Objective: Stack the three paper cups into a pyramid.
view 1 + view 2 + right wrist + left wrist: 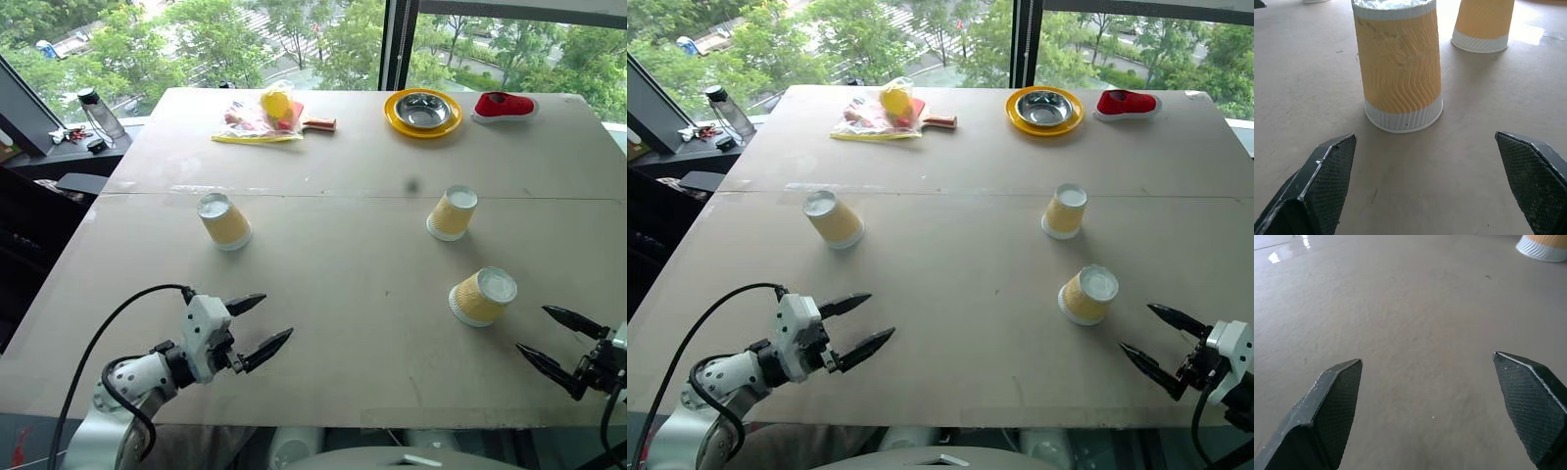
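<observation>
Nearest, at the left front edge of the surface, left gripper hovers with fingers spread wide, holding nothing. Left cup stands upside down mid-surface, well apart from the middle cup and the near cup, both inverted too, none stacked. Right gripper sits just beside the near cup, fingers wide apart, empty, facing it.
</observation>
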You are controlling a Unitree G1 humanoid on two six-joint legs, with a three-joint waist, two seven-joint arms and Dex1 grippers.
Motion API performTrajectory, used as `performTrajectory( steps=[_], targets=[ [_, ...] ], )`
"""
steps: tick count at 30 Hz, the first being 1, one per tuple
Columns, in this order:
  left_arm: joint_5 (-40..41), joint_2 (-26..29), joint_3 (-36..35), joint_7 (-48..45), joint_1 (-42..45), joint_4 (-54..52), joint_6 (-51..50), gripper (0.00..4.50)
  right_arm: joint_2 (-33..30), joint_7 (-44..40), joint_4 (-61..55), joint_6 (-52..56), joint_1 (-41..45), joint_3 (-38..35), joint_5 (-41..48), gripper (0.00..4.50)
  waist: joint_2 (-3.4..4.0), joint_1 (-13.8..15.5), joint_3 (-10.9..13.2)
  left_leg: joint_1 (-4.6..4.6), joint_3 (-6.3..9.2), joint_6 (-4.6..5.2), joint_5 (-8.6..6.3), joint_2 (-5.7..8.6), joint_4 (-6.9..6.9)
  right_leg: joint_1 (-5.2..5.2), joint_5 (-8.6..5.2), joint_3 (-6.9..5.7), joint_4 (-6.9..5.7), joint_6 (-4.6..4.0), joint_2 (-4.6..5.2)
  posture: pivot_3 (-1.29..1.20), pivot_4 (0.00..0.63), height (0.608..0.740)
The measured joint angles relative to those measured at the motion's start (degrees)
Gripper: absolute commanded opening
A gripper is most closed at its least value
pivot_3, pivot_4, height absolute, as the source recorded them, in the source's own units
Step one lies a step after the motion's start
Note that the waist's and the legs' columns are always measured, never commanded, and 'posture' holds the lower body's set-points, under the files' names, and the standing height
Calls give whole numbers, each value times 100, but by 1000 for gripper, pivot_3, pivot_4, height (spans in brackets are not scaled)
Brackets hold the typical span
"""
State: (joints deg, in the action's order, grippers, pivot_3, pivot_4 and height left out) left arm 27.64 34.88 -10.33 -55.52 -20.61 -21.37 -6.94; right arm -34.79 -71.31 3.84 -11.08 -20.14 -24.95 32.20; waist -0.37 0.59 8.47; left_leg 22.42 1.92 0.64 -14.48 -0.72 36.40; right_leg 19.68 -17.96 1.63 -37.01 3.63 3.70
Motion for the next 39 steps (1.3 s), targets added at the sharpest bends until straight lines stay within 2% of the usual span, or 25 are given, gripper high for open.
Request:
performTrajectory(
  steps=[8, 12, 14, 18, 28, 31, 33, 35, 39],
  targets=[
    [997, 507, -95, -636, 650, -527, -418, 4402, 68, 305, -740, 524, 341, 273, 208, 4500, 1, 5, -1, -2, 3, 0, 0, 0, 11, 0, 0, -2, -18, 1, -3, 0, 150, 740],
    [1536, 1284, -307, -1187, 1306, -701, -793, 4402, 68, 455, -1030, 833, 650, 514, 213, 4500, 3, -2, 2, -5, 3, 0, 0, 0, 16, 2, -2, -3, -33, 1, -9, 0, 150, 740],
    [1711, 1459, -393, -1316, 1493, -759, -931, 4402, 68, 504, -1094, 852, 775, 534, 228, 4500, 7, -15, 4, -7, 0, 0, 0, 1, 16, 2, -3, -1, -34, 3, -10, 0, 150, 740],
    [1975, 1555, -398, -1424, 1693, -845, -1183, 4402, 65, 490, -1120, 941, 910, 579, 231, 4500, 6, -32, 7, -6, 5, 0, 0, 1, 16, 3, -4, -4, -39, 5, -14, 0, 150, 740],
    [2048, 1531, -399, -1424, 1789, -948, -1352, 4402, 38, 436, -1066, 1074, 982, 669, 176, 4500, 5, -99, 7, -13, 4, 0, 1, 2, 19, 2, -6, 0, -56, 8, -15, 0, 150, 740],
    [2049, 1485, -399, -1408, 1789, -948, -1359, 4500, 39, 437, -1000, 1074, 990, 675, 173, 3686, 5, -120, 7, -16, 3, 0, 1, 2, 19, 2, -6, 2, -60, 8, -16, 0, 150, 740],
    [2049, 1444, -400, -1396, 1789, -948, -1359, 4500, 43, 438, -992, 1075, 996, 691, 173, 2567, 5, -122, 7, -19, 2, 0, 1, 1, 19, 1, -7, 3, -62, 9, -16, 0, 150, 740],
    [2049, 1415, -400, -1369, 1789, -948, -1359, 4500, 52, 429, -977, 1074, 1003, 711, 174, 1867, 5, -124, 7, -20, 2, 0, 1, 1, 19, 1, -7, 4, -63, 9, -16, 0, 150, 740],
    [2035, 1382, -402, -1350, 1769, -942, -1347, 4500, 53, 426, -950, 1073, 1048, 755, 175, 1788, 5, -124, 8, -25, 0, 0, 1, 1, 19, 0, -7, 7, -64, 9, -17, 0, 150, 740]
  ],
)
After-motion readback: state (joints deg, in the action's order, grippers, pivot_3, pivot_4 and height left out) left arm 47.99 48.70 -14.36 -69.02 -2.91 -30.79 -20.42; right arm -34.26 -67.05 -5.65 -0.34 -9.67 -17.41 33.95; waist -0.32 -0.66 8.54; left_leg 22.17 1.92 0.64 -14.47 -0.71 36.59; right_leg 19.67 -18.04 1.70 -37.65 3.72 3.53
